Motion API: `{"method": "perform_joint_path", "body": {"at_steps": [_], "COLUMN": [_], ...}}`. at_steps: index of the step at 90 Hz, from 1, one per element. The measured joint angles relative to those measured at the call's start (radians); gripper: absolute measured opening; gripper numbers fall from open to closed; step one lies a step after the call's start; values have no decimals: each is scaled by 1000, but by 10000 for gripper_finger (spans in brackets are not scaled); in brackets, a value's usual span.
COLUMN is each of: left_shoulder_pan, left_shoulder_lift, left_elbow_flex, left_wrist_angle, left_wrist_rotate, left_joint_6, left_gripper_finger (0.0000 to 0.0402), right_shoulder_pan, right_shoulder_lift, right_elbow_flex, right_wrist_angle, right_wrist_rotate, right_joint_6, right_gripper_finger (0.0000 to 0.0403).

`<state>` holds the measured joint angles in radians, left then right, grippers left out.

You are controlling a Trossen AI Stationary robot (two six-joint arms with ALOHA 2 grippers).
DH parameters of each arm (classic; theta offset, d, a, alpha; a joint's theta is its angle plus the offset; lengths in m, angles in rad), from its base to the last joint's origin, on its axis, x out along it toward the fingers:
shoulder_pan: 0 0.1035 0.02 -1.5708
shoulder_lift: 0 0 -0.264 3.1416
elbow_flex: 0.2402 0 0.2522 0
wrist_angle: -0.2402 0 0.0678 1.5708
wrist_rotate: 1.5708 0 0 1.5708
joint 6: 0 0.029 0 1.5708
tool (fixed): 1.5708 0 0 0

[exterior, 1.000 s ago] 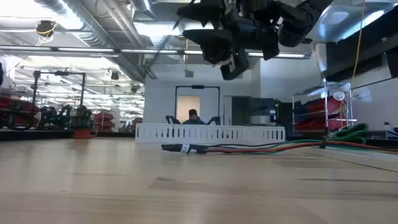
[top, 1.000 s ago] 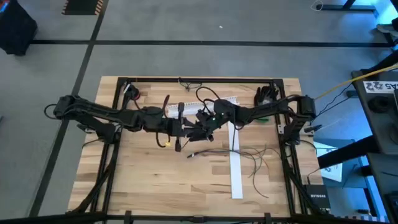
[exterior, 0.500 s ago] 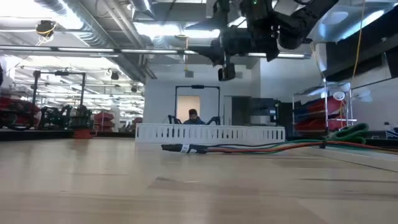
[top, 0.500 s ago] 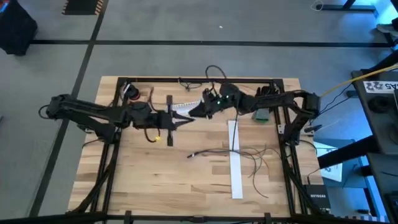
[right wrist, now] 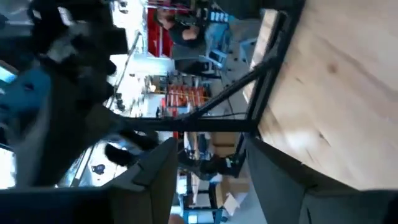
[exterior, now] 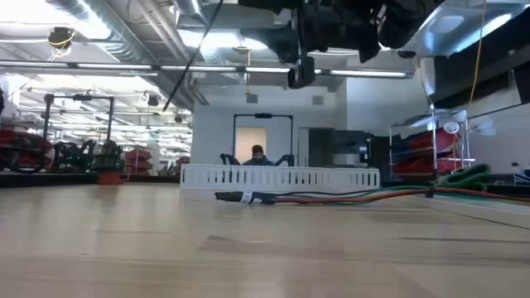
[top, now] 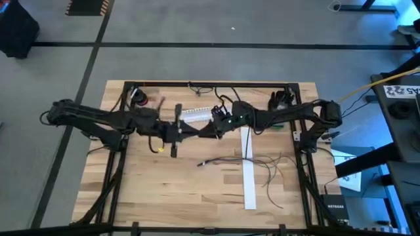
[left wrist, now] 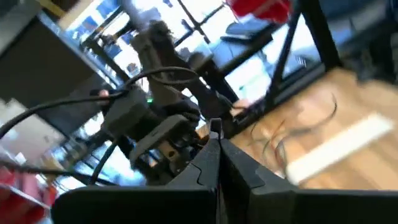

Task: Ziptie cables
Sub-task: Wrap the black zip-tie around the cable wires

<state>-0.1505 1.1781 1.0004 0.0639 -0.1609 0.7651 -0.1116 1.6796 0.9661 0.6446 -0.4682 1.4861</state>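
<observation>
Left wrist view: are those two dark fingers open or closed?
Shut. The left gripper's fingers meet with no gap.

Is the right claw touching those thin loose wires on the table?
Apart. The high view shows the right claw over mid-table, with bare table between it and the cables.

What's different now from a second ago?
The two tools were bunched together over mid-table and have since drawn apart. The left tool shifted left, shut. The right tool is open and sits a little farther toward the table's far edge. The cables and the white strip have not moved.
</observation>
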Motion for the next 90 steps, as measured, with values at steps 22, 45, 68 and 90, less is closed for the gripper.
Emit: {"method": "perform_joint_path", "body": {"at_steps": [22, 45, 68, 90], "left_shoulder_pan": [-32, -55, -55, -53], "left_shoulder_lift": [8, 58, 136, 150], "left_elbow_flex": [0, 0, 0, 0], "left_wrist_angle": [9, 9, 96, 109], "left_wrist_rotate": [9, 20, 32, 47], "left_joint_6": [159, 190, 264, 237], "left_gripper_finger": [0, 0, 0, 0], "right_shoulder_pan": [-71, -146, -113, -118], "right_shoulder_lift": [3, 23, 86, 91], "right_elbow_flex": [-1, -1, 57, 89], "right_wrist_angle": [-50, -62, -4, 4], "right_wrist_rotate": [-57, -128, -206, -220], "right_joint_6": [72, 193, 270, 270], "right_gripper_finger": [184, 184, 184, 184]}}
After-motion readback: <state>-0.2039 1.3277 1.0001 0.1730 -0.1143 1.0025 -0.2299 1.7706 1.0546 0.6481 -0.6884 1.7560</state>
